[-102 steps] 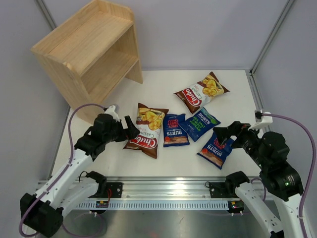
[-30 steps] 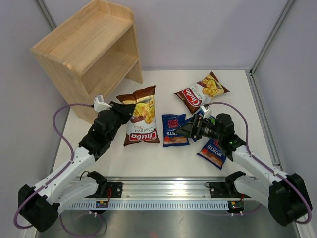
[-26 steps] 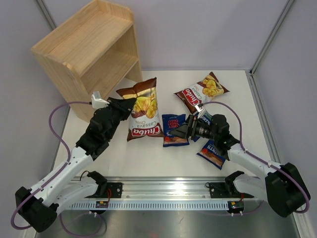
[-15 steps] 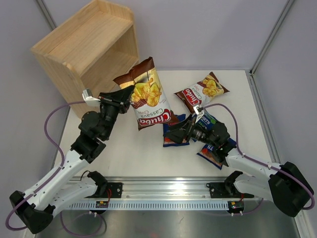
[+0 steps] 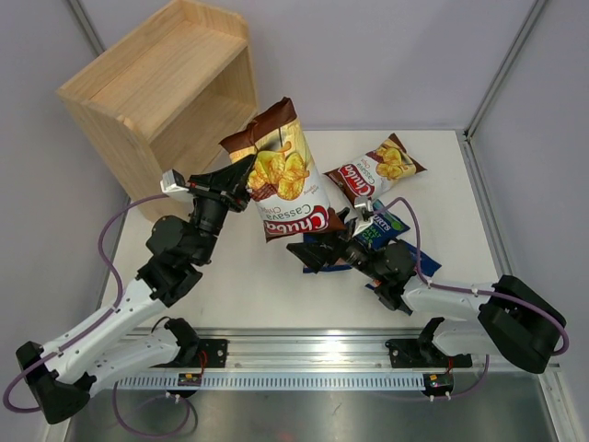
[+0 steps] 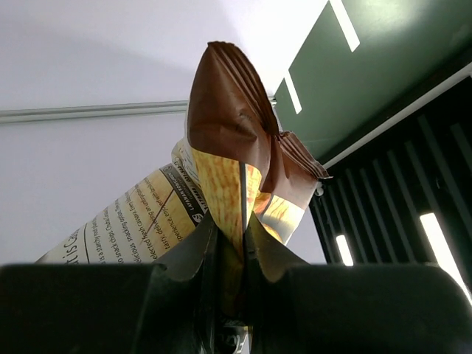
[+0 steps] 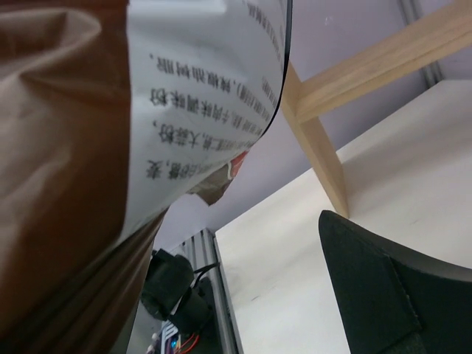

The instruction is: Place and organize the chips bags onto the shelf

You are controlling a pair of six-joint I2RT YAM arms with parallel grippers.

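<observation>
My left gripper (image 5: 241, 180) is shut on the edge of a brown-and-white Chuba chips bag (image 5: 282, 175) and holds it up off the table, just right of the shelf (image 5: 166, 101). In the left wrist view the bag (image 6: 228, 125) rises upright from between the pinching fingertips (image 6: 184, 254). My right gripper (image 5: 306, 256) stands open, well above the table at the lifted bag's lower end, with nothing between its fingers. A second Chuba bag (image 5: 373, 170) lies flat at the back right. Blue Burts bags (image 5: 385, 221) lie under the right arm, partly hidden.
The wooden shelf stands at the table's back left, its open side facing right. Its leg (image 7: 317, 147) shows in the right wrist view beside the hanging bag (image 7: 147, 88). White table (image 5: 239, 285) lies bare in front of both grippers.
The left gripper has lifted the Chuba bag off the table, almost straight up. The right arm has stretched left, high over the blue bags and up to the lifted bag's lower end, its jaws staying open.
</observation>
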